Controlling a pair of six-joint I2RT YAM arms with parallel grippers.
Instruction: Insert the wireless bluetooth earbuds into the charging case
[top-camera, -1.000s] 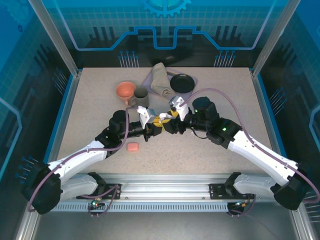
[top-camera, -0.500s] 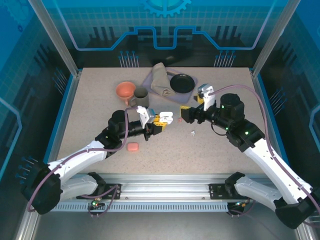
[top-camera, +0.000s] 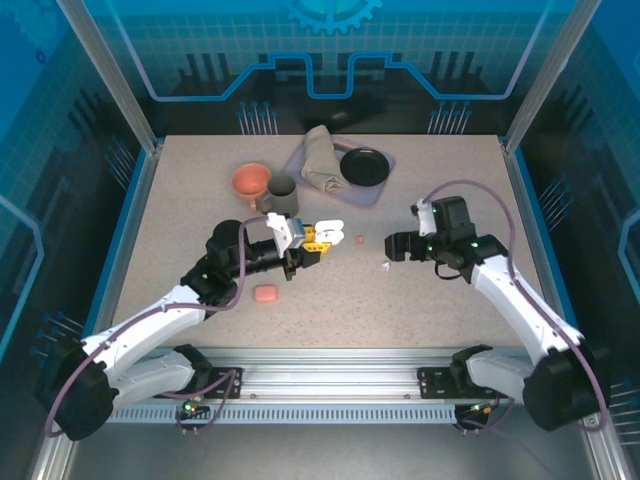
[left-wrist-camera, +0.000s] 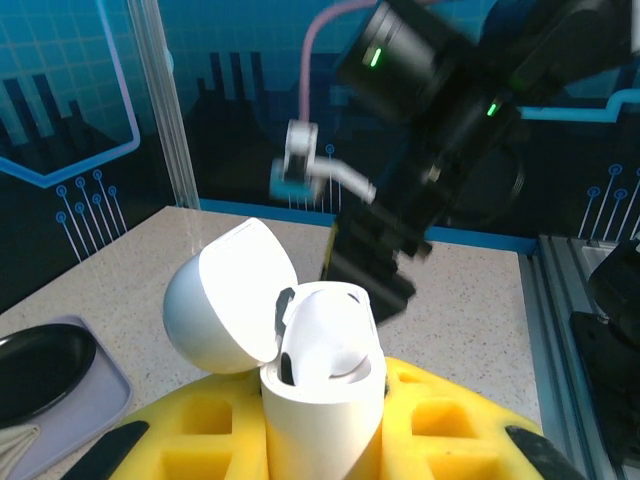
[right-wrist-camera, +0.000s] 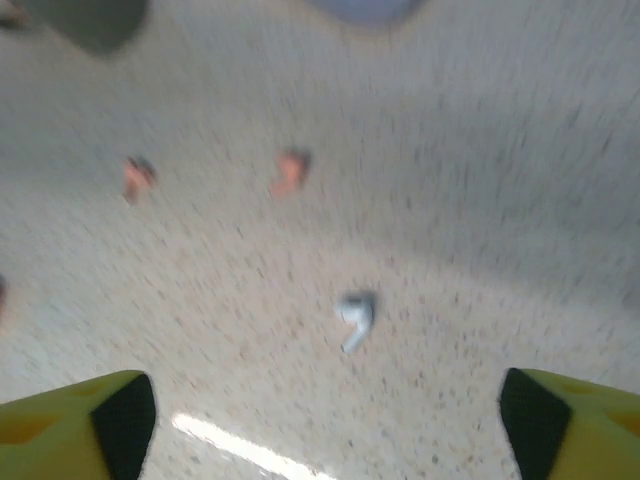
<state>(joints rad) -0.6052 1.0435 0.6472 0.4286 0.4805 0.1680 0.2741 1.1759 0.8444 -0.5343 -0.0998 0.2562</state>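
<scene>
Speckled beige tabletop (top-camera: 180, 210), blue-walled cell. Left gripper (top-camera: 310, 242) clamped on glossy white pebble-shaped charging case (left-wrist-camera: 322, 400), lid flipped open. Right gripper (right-wrist-camera: 328, 425) spread wide, empty, above tiny white earbud (right-wrist-camera: 352, 320) lying loose on tabletop. Pickup step, by the look; next: descend, centre, pinch gently.
</scene>
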